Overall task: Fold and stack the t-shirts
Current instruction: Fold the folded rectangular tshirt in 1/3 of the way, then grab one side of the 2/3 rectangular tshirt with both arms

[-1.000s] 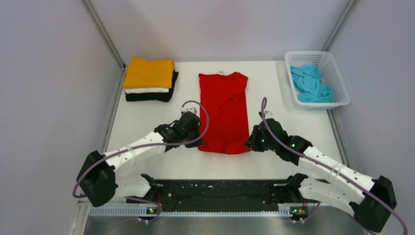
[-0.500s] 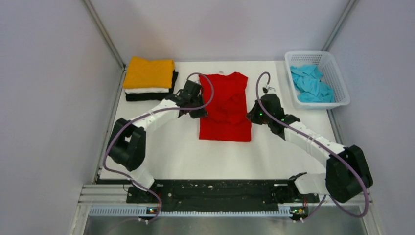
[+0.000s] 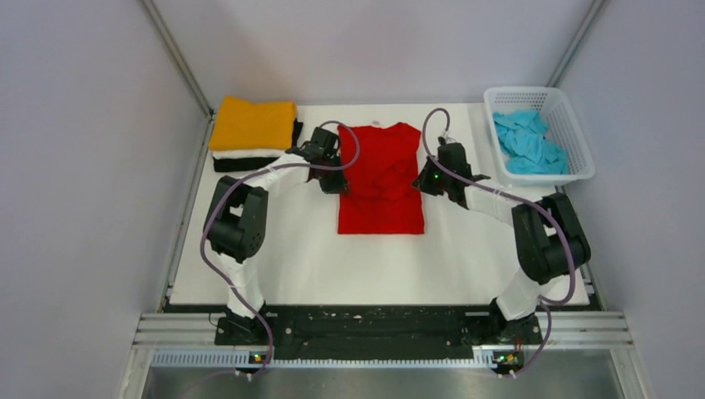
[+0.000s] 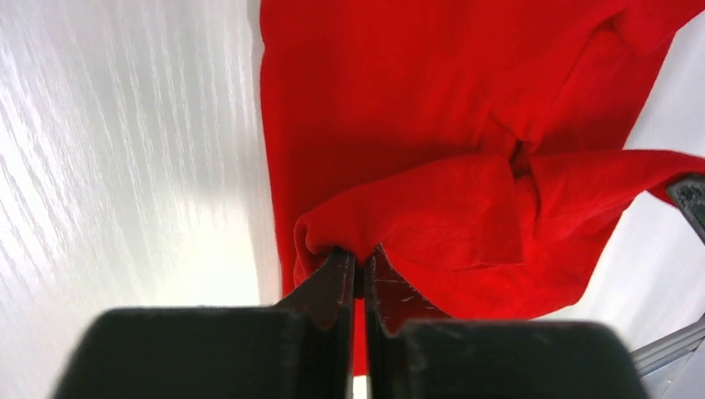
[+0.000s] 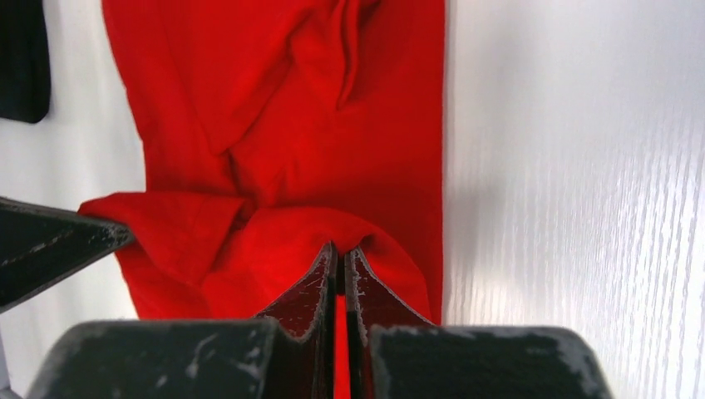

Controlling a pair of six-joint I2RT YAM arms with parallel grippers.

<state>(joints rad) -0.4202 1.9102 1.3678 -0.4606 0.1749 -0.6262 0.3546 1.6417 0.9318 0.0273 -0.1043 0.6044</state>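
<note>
A bright red t-shirt lies on the white table, its lower part doubled up over its middle. My left gripper is shut on the shirt's folded left edge, held above the cloth. At the right edge my right gripper is shut on the red hem. A folded stack sits at the back left: orange-yellow t-shirt on a white one on a black one. The light blue t-shirt lies crumpled in the basket.
A white lattice basket stands at the back right corner. Grey walls close in the table on the left, right and back. Both arms stretch far forward, with cables looping above their wrists.
Both grippers have carried the red shirt's bottom edge away from the near side toward the collar. The shirt now shows shorter, its lower half folded over.
</note>
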